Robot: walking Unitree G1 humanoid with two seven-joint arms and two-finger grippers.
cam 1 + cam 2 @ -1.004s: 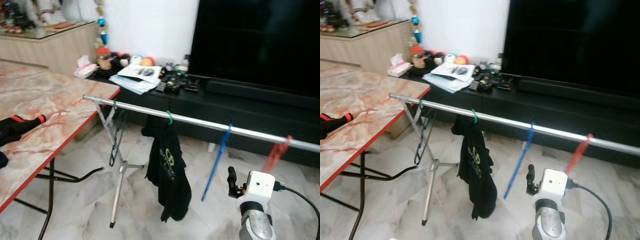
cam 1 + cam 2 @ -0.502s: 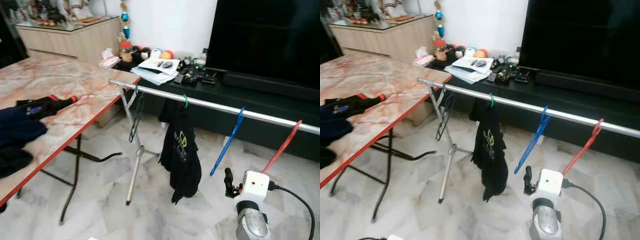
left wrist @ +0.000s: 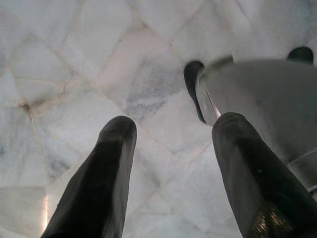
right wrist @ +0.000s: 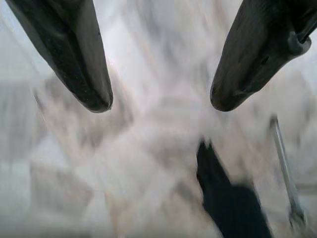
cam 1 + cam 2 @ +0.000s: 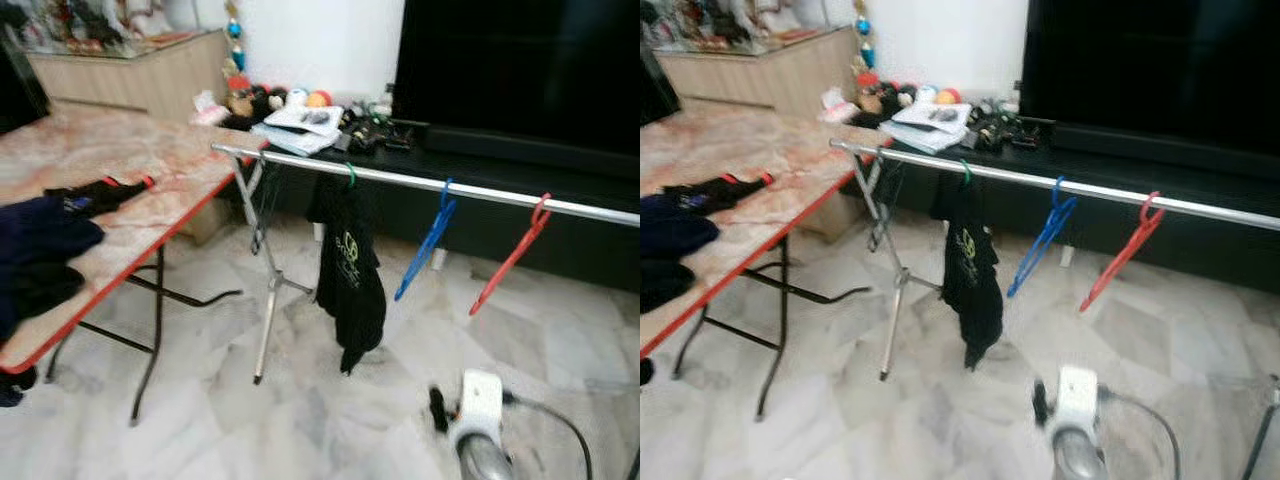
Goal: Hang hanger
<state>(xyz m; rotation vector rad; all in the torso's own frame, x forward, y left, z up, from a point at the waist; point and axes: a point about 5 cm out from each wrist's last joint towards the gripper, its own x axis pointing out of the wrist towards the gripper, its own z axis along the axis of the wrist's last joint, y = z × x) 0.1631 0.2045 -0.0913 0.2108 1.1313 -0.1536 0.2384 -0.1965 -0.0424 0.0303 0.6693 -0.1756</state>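
A silver clothes rail (image 5: 400, 180) on a tripod stand crosses the room in front of the TV cabinet. On it hang a black shirt (image 5: 350, 275) on a green hanger (image 5: 350, 176), an empty blue hanger (image 5: 425, 245) and an empty red hanger (image 5: 508, 260). My right arm (image 5: 478, 425) is low at the bottom of the picture, well short of the rail. My right gripper (image 4: 161, 104) is open and empty above blurred floor. My left gripper (image 3: 173, 123) is open and empty, pointing down at the marble floor.
A marble-top folding table (image 5: 150, 160) with a red edge stands on the left, with dark clothes (image 5: 40, 250) and a black garment with red trim (image 5: 100, 190) on it. Behind the rail are a black TV cabinet (image 5: 470, 215) with clutter (image 5: 310, 120) and a large TV (image 5: 520, 60).
The camera has swung and pulled back, so the rail and table sit differently in the picture, now blurred. My right arm has dropped lower. The hangers and shirt stay on the rail.
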